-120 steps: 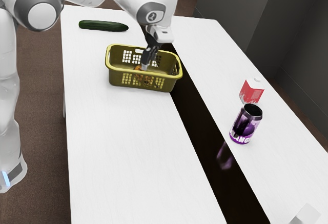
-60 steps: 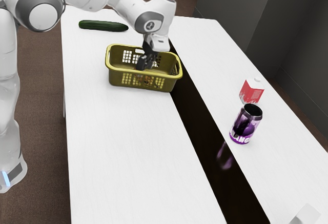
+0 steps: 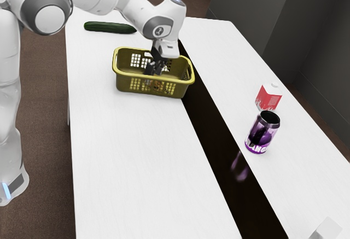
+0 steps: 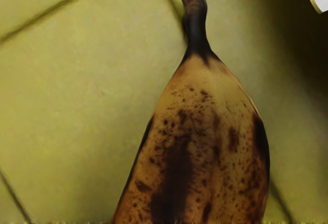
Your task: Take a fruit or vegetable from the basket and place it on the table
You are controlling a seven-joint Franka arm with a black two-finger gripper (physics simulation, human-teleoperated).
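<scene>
The black two-finger gripper (image 3: 154,69) reaches down inside the basket. How far open it is, and whether it has hold of anything, I cannot tell.

Just under the hand lies an overripe banana (image 4: 200,126), yellow-brown skin mottled with dark spots and a broad blackened patch, its black stem (image 4: 197,26) pointing away from the hand. It lies in the basket, against a yellow-green floor. I judge it light to moderate in weight and soft beneath the skin, so it should give under pressure; a hard squeeze could bruise or split it. The skin probably grips well enough, though the curve may let it roll or swing. The best hold is across the thick middle, from both flanks, near its balance point; the thin stem would make a poor handle and could tear.

Around it stands the olive-yellow plastic basket (image 3: 125,81) with latticed sides, whose walls and rim the banana must clear on a straight lift. Beside the basket, the white table (image 3: 126,151) offers a broad bare stretch for a low, gentle release, well apart from the purple metal can (image 3: 262,133) and the red-and-white carton (image 3: 268,97).
</scene>
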